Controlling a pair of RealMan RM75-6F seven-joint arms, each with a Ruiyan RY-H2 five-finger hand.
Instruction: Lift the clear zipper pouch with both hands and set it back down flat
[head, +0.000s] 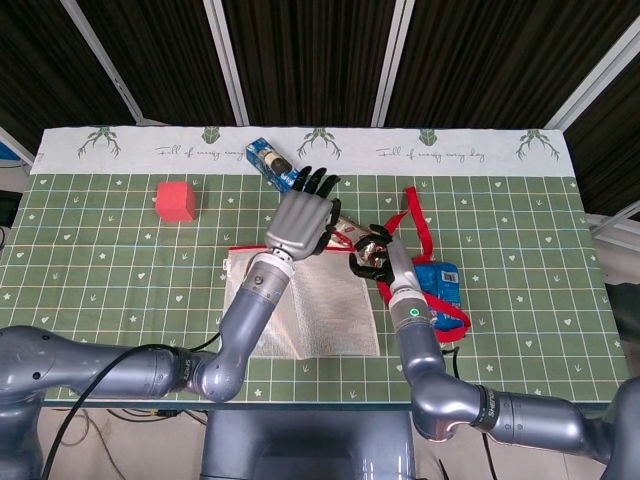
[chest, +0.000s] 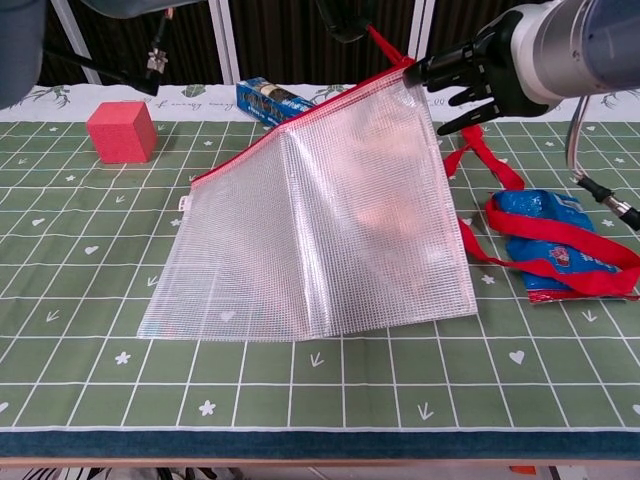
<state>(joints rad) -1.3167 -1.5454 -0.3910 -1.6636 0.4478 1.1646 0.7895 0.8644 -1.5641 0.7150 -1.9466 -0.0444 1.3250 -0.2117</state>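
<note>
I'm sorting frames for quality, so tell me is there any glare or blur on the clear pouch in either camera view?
Chest view: the clear pouch is sharp, its mesh grid readable, with a soft pinkish sheen mid-panel; the right hand holding its corner is crisp. Head view: the pouch looks pale and low-contrast, partly hidden by the left hand.

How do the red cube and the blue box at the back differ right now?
The red cube is plain and squat; the blue box is long, printed and angled across the grid. The cube stands alone at far left, while the box lies behind the raised clear pouch. Both rest on the green mat, untouched.
</note>
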